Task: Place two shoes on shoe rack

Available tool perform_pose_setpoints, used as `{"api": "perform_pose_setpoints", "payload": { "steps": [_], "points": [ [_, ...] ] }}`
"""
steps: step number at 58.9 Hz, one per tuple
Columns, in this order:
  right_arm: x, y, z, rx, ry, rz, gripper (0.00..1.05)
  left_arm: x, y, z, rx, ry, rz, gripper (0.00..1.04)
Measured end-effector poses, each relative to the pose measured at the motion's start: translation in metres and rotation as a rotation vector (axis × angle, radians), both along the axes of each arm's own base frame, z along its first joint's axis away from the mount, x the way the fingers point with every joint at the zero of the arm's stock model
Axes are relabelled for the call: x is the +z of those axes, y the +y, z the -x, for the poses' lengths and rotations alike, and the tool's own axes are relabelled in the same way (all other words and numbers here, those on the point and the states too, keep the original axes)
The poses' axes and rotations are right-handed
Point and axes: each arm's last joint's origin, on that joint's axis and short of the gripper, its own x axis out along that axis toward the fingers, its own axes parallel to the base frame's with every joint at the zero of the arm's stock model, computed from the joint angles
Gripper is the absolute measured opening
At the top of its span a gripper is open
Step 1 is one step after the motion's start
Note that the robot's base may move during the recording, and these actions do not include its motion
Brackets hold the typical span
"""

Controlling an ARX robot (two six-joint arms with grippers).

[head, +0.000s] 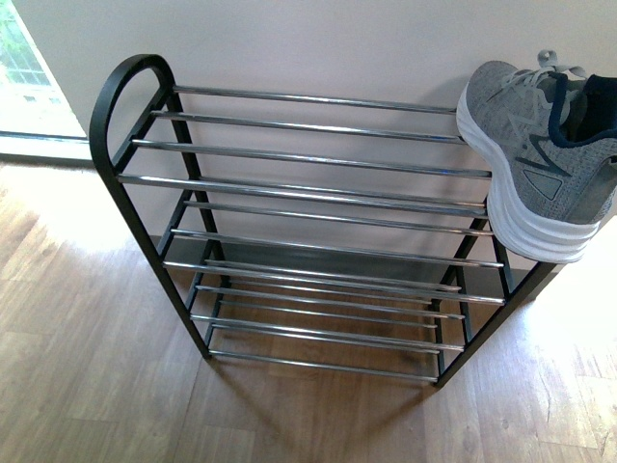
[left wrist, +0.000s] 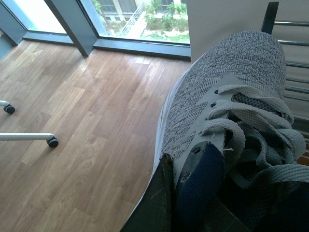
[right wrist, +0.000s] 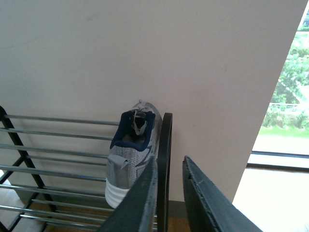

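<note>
Front view: sneaker (head: 540, 164) atop rack (head: 308, 189) points toe-to-wall; left jaws pinch second sneaker (left wrist: 217, 92), right jaws nearly shut.

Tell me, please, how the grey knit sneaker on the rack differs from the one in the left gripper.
The racked grey knit sneaker rests on the top rods of the black metal shoe rack; the held grey knit sneaker hangs off the rack, over the wooden floor. The racked one is free of grippers; the left gripper clamps the held one's navy collar. Both have pale laces and navy lining.
</note>
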Motion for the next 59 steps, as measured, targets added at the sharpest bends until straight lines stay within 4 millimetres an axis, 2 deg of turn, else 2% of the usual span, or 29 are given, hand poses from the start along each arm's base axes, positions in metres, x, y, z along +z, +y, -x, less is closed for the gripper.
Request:
{"api": "perform_pose_setpoints", "payload": {
  "steps": [1, 14, 48, 54, 59],
  "points": [
    [0.0, 0.0, 0.0, 0.0, 0.0, 0.002, 0.01, 0.0, 0.0, 0.0, 0.0, 0.0, 0.0, 0.01],
    [0.0, 0.0, 0.0, 0.0, -0.003, 0.001, 0.02, 0.0, 0.0, 0.0, 0.0, 0.0, 0.0, 0.01],
    [0.0, 0.0, 0.0, 0.004, -0.003, 0.001, 0.95, 0.0, 0.0, 0.0, 0.007, -0.002, -0.004, 0.01],
    [0.0, 0.0, 0.0, -0.004, -0.003, 0.0, 0.95, 0.001, -0.002, -0.002, 0.047, -0.08, 0.014, 0.01],
    [0.0, 0.0, 0.0, -0.005, -0.003, 0.0, 0.96, 0.01, -0.014, -0.009, 0.079, -0.155, 0.097, 0.01]
  ]
}}
